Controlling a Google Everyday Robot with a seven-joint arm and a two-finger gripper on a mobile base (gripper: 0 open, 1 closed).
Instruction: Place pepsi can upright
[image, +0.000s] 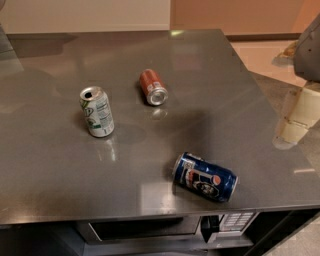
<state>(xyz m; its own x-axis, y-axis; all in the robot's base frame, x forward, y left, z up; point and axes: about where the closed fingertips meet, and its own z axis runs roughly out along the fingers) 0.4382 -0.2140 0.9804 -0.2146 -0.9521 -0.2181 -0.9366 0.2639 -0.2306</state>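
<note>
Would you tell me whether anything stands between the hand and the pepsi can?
Nothing visible does. The hand is at the right edge; the pepsi can lies sideways near the front edge, bare countertop between them. The red-orange can and white-and-green can sit farther left.

Pincer (300, 116) at right edge, partly cut off; microwave (150, 228) below cropped by the bottom edge.

Pepsi globe logo (216, 179) on pepsi can (200, 176)
</note>
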